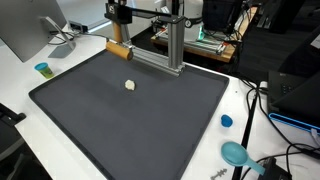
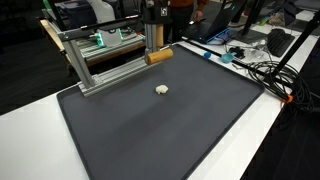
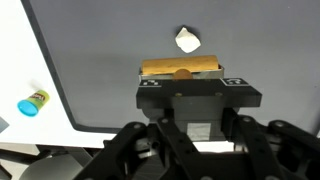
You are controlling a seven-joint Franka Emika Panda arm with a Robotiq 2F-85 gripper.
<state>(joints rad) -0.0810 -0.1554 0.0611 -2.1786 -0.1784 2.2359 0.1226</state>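
One wooden block (image 3: pixel 160 66) held by its upright handle in gripper (image 3: pixel 180 74), over dark mat (image 3: pixel 100 60); small white lump (image 3: pixel 187 40) just beyond, apart.

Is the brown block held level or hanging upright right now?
Level: the brown block lies crosswise below the gripper, at the end of its gripped upright handle, both ends sticking out sideways.

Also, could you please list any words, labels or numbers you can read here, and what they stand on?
Nothing is readable.
The white marks on the gripper, wrist view: too small to read.
The yellow label on the small bottle: blurred.
The wooden block in the gripper: no text seen.
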